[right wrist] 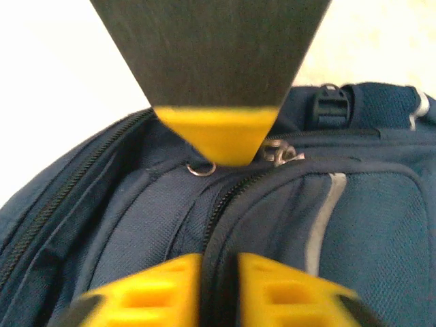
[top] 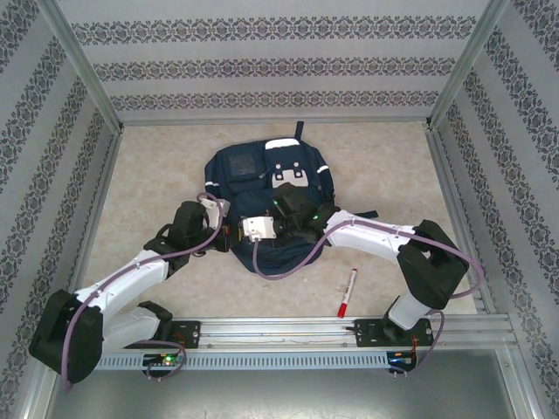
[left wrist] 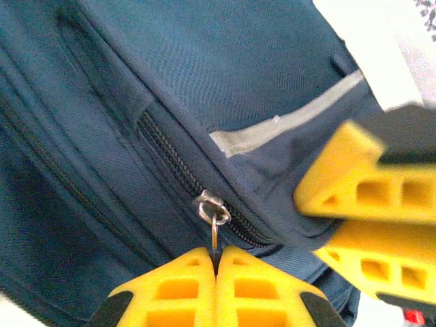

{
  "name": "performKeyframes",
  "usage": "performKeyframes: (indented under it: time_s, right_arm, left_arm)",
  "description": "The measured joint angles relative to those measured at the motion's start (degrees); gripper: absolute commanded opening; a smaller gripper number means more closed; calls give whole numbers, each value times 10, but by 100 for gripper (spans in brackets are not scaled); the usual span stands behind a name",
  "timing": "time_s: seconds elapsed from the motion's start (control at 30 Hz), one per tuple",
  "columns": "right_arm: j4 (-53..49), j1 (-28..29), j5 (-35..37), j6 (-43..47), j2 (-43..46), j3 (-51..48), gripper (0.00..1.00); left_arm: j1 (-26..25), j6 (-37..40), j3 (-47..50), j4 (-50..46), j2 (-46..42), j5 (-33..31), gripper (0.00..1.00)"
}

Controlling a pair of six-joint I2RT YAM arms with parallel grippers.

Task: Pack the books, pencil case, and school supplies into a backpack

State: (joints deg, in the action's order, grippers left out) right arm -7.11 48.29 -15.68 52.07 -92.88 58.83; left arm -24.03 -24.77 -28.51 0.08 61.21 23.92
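The navy backpack (top: 266, 179) lies flat in the middle of the table, and both arms reach onto its near end. My left gripper (left wrist: 218, 257) is shut on the metal zipper pull (left wrist: 214, 231) of a closed zipper (left wrist: 170, 160). My right gripper (right wrist: 219, 283) is shut on a dark ridge of backpack fabric (right wrist: 221, 225) beside a zipper line. Its yellow fingers (left wrist: 368, 197) sit close to the right of the left gripper. The white marker with a red cap (top: 347, 292) lies on the table to the right of the backpack. The books and the pencil case are out of view.
Patterned walls enclose the table on three sides. A metal rail (top: 288, 332) with both arm bases runs along the near edge. The marker lies between the right forearm (top: 371, 237) and that rail. Bare tabletop (top: 148, 166) lies left and right of the backpack.
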Motion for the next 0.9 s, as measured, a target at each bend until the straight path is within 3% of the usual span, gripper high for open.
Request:
performKeyframes:
  time_s: [0.23, 0.47, 0.53, 0.57, 0.63, 0.67, 0.7, 0.9]
  right_arm:
    - [40, 14, 23, 38, 49, -32, 0]
    - [38, 8, -9, 95, 70, -58, 0]
    - [25, 10, -20, 90, 70, -58, 22]
    - [18, 12, -27, 80, 70, -58, 31]
    - [18, 17, -39, 54, 70, -58, 46]
    - [22, 20, -41, 31, 71, -58, 57]
    - [27, 22, -41, 7, 75, -59, 95]
    - [55, 19, 44, -245, 143, -66, 98]
  left_arm:
    - [9, 7, 39, 10, -58, -81, 0]
    - [45, 60, -4, 27, 39, -68, 0]
    - [66, 70, -24, 32, 76, -86, 0]
    - [73, 76, -32, 35, 93, -93, 8]
    - [77, 89, -45, 35, 117, -96, 45]
    - [77, 96, -49, 35, 124, -96, 53]
    - [77, 102, -54, 34, 128, -95, 55]
    - [76, 177, -95, 18, 119, -47, 56]
